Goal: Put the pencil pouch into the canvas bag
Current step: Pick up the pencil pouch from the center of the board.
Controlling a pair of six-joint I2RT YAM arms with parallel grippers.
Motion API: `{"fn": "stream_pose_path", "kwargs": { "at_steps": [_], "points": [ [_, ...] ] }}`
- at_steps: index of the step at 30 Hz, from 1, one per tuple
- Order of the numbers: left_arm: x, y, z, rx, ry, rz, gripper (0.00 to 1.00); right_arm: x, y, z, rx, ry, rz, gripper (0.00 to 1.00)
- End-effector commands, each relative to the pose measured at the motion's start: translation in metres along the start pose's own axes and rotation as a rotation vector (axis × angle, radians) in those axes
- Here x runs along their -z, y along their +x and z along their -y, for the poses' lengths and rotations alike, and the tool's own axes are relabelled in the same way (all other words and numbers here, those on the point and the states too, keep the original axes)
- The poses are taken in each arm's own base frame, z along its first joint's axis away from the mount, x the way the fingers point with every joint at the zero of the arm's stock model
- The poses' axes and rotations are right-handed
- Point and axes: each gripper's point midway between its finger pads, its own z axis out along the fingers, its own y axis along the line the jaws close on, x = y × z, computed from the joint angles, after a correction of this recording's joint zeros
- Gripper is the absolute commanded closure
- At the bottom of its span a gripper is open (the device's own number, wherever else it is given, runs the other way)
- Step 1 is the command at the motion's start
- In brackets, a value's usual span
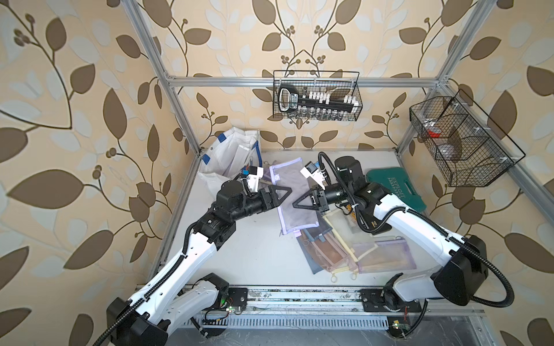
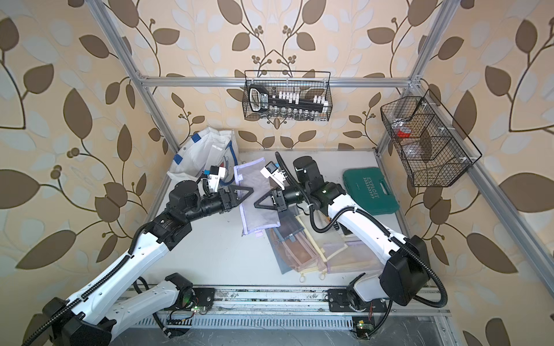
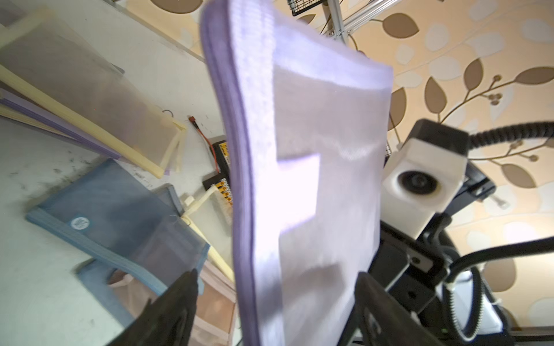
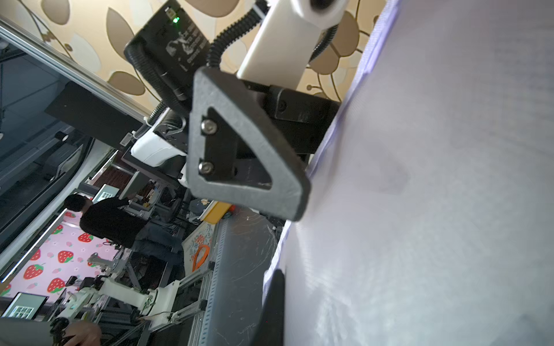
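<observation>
Mid-handover, I'd say: my right gripper (image 1: 296,205) is clamped on the pouch (image 1: 287,177), which hangs between the parted jaws of my left gripper (image 1: 288,190) (bag (image 1: 229,151) near, behind it), so left should close before right releases.

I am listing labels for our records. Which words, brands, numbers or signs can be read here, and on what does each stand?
"EXPLOIT": on the teal tool case, in both top views.
Label on the black tool at the back: too small to read.
White print on the black housing with the green light: blurred.
Round sticker on the blue pouch: blurred.
Yellow markings on the black device near it: blurred.
</observation>
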Motion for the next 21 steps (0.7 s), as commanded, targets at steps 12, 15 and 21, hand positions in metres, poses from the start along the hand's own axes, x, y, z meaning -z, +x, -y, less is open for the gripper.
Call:
{"fn": "stream_pose_path", "kwargs": {
  "at_steps": [12,15,21],
  "points": [
    [0.038,-0.036,0.016,-0.238,-0.239,0.089,1.00,0.008,-0.011,0.042,-0.114,0.182,0.052,0.30],
    [0.058,-0.067,0.007,-0.350,-0.477,0.130,1.00,0.030,-0.016,0.066,-0.156,0.333,0.080,0.12],
    [0.076,-0.142,0.013,-0.591,-0.753,0.221,1.00,0.071,-0.020,0.101,-0.242,0.575,0.077,0.01]
  ]
}}
